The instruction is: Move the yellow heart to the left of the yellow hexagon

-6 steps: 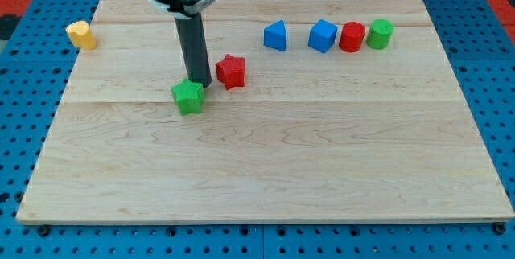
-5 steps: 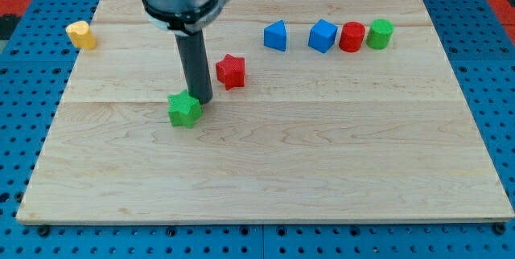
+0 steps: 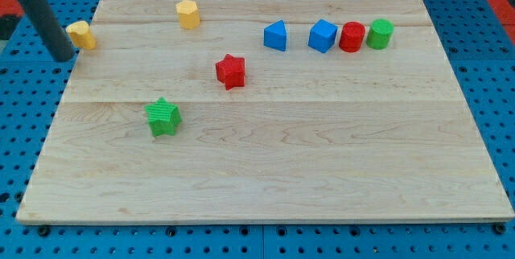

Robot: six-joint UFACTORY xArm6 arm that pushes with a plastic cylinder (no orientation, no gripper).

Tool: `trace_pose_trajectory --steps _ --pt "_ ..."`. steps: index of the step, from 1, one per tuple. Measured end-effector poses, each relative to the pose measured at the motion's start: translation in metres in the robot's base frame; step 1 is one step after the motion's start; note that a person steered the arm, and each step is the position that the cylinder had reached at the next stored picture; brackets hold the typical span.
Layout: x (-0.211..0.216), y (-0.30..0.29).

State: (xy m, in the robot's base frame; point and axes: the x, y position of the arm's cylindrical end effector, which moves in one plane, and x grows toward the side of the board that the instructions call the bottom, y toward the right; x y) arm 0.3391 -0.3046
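Far left: the dark, smooth cylindrical rod enters from the view's upper-left corner, and my tip (image 3: pixel 63 56) rests just off the table's (image 3: pixel 282 170) left edge, immediately left of the yellow heart (image 3: pixel 80 34), very close to it; contact cannot be confirmed. The rod carries no gripper, so no opening width applies. The yellow heart, a small ribbed plastic block, lies at the table's upper-left edge. The table is a pale wooden board of joined planks with visible grain, set on a blue perforated base (image 3: pixel 499 90).

Centre-left: a green star (image 3: pixel 163 117) with a finely ridged top sits alone below the middle plank seam. Above it, near the view's top, stands the yellow hexagon (image 3: pixel 187 14), well to the right of the heart. A red star (image 3: pixel 230 71) lies between the green star and the upper row.

Right: a row along the upper planks comprises a blue block with a sloped, wedge-like top (image 3: pixel 275 35), a blue cube (image 3: pixel 322 35), a red cylinder (image 3: pixel 351 37) and a green cylinder (image 3: pixel 380 33); the last three stand just beside one another.
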Motion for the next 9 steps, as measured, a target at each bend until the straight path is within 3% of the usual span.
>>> trace_pose_trajectory --steps 1,3,4,5,6,8,9 --pt "-0.036 0.000" --pt "-0.047 0.114" --pt "-0.007 0.079" --pt "-0.029 0.005" --pt "-0.058 0.009" --pt "-0.072 0.153" --pt "-0.085 0.180"
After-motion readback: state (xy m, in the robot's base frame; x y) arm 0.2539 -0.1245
